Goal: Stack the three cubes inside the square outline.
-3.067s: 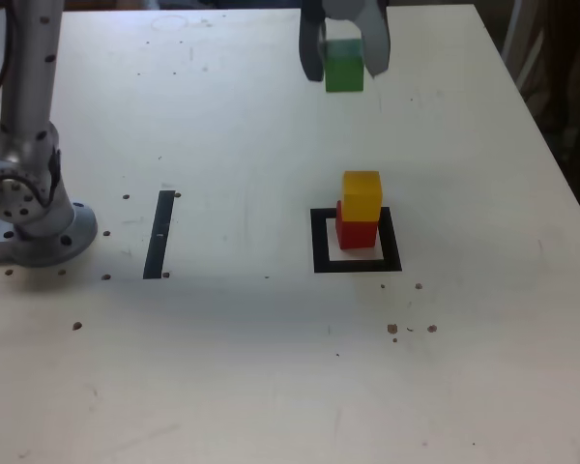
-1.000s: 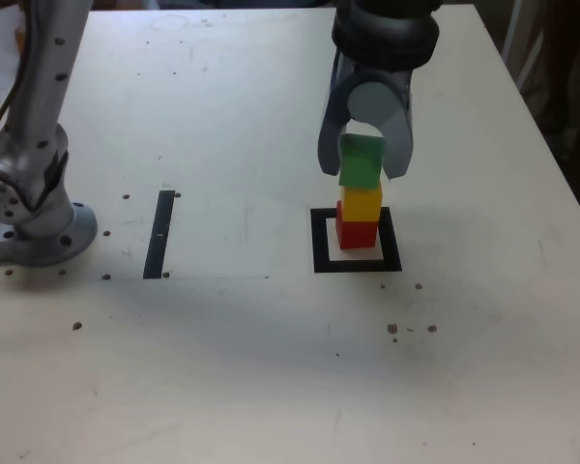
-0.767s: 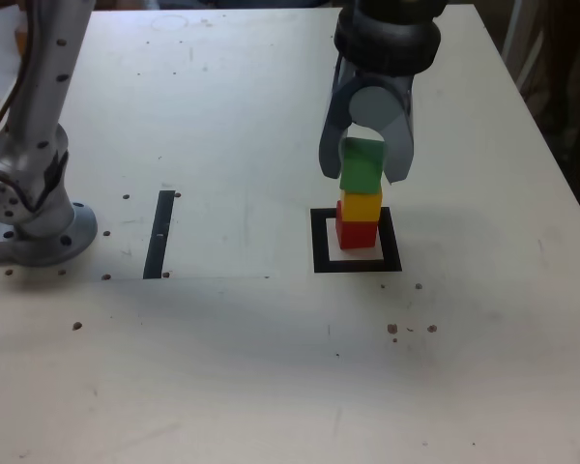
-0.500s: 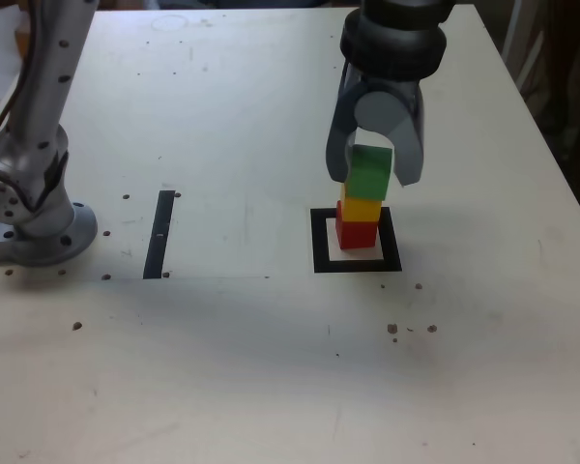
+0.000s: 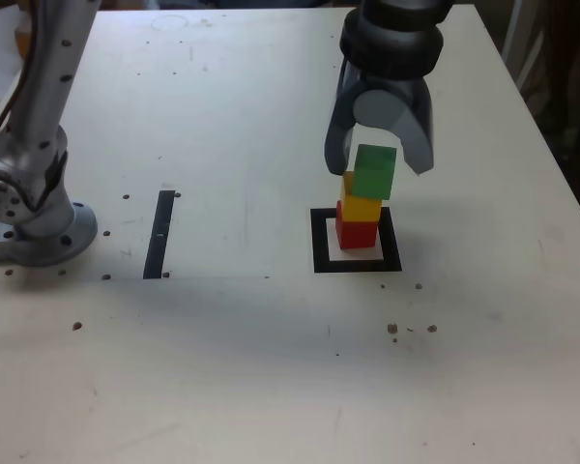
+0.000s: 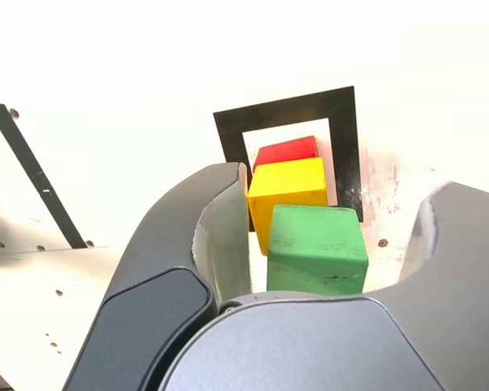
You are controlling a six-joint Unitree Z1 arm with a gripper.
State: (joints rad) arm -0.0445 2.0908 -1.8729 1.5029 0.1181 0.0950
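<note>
With jaws spread apart, pincer (image 5: 378, 159) hangs over the stack, one jaw on each side of green cube (image 5: 374, 171), a gap visible on both sides in the wrist view; nothing gripped. Green cube (image 6: 317, 248) topmost, resting on yellow cube (image 5: 361, 206), shifted toward the exterior view's right and overhanging that edge. Yellow cube (image 6: 286, 194) resting on red cube (image 5: 356, 233). Red cube (image 6: 286, 151) seated on the white centre of square outline (image 5: 320, 249), inside the black border. Outline flat on white counter (image 5: 271, 348), right of centre in the exterior view. Narrow black strip (image 5: 159, 235) well apart, toward the exterior view's left, near arm base (image 5: 29, 227). Small dark specks scattered over the near counter.
</note>
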